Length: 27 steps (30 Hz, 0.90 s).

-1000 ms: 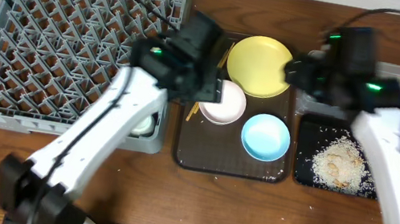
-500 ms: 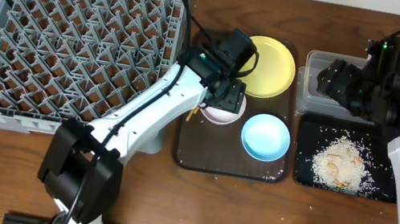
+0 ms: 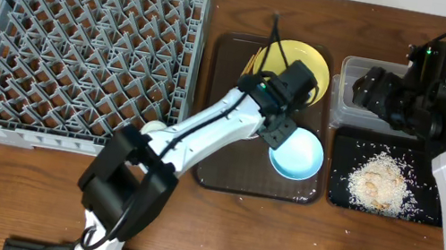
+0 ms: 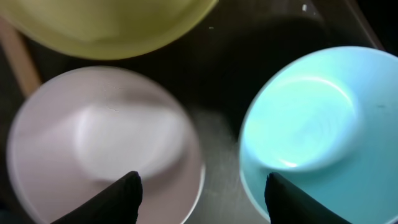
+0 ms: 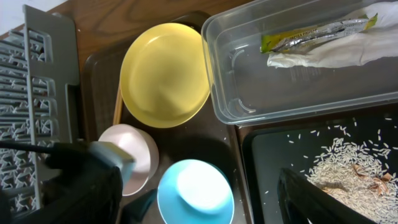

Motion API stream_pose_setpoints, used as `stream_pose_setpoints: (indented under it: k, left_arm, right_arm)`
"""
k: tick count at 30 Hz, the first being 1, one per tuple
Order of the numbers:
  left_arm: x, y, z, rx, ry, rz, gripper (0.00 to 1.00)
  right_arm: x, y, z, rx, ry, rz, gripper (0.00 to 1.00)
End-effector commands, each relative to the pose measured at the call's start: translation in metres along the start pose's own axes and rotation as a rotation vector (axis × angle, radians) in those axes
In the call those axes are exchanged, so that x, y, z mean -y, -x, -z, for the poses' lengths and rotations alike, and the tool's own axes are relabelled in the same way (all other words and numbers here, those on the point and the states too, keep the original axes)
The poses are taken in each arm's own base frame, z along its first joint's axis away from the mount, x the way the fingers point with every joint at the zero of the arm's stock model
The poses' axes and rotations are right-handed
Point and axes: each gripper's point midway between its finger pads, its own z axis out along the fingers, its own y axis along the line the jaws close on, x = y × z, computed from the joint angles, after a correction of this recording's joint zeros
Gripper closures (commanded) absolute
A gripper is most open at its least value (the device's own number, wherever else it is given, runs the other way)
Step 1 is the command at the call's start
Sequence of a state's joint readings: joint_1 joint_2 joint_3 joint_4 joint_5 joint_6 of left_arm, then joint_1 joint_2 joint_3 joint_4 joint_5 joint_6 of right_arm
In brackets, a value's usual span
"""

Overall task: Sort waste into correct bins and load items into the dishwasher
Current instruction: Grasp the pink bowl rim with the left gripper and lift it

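On the dark-brown serving tray (image 3: pixel 215 174) lie the yellow plate (image 3: pixel 315 63), the light-blue bowl (image 3: pixel 299 156) and the white bowl (image 4: pixel 106 143), which my left arm hides in the overhead view. My left gripper (image 3: pixel 281 128) is open and empty, low over the gap between the two bowls (image 4: pixel 202 199). Chopsticks (image 5: pixel 117 106) lie left of the plate. My right gripper (image 3: pixel 374 89) is open and empty above the clear tub (image 5: pixel 249 93), which holds the yellow-green-and-silver wrapper (image 5: pixel 311 34) and the white tissue (image 5: pixel 348 51). Rice scraps (image 3: pixel 377 180) lie in the black tray (image 3: pixel 334 194).
The grey dish rack (image 3: pixel 82 47) fills the left of the table. A small white cup (image 3: pixel 152 130) shows at its front right corner, partly hidden by my left arm. The tub and black tray stand right of the serving tray.
My left arm has swung right from the rack's edge, past the white bowl, to the gap between the bowls. My right arm moved right over the tub, then stayed.
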<state>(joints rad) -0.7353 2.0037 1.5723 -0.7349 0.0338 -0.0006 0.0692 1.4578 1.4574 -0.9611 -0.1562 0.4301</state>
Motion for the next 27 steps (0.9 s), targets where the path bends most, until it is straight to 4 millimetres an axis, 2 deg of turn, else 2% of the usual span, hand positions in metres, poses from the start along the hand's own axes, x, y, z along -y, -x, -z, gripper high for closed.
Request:
stream_pose_setpoints:
  k: [1,6,13,20,27]
  left_arm:
    - [-0.005,-0.002,-0.012,-0.018,0.022,-0.023,0.37]
    - [-0.007,0.000,-0.021,-0.013,0.034,0.034,0.44]
    - [-0.010,0.007,-0.021,0.018,0.034,0.130,0.44]
    - [-0.030,0.007,-0.020,0.018,0.047,0.208,0.44]
    - [-0.040,0.004,-0.027,0.003,0.081,0.216,0.45]
  right_arm:
    - [0.001,-0.003,-0.002,-0.009,-0.005,0.022,0.23]
    - [0.001,-0.003,-0.002,-0.009,-0.005,0.022,0.22]
    - [0.001,-0.003,-0.002,-0.009,-0.005,0.029,0.22]
    - [0.001,-0.003,-0.002,-0.008,-0.005,0.029,0.21]
    - [0.001,-0.003,-0.002,-0.010,-0.005,0.030,0.21]
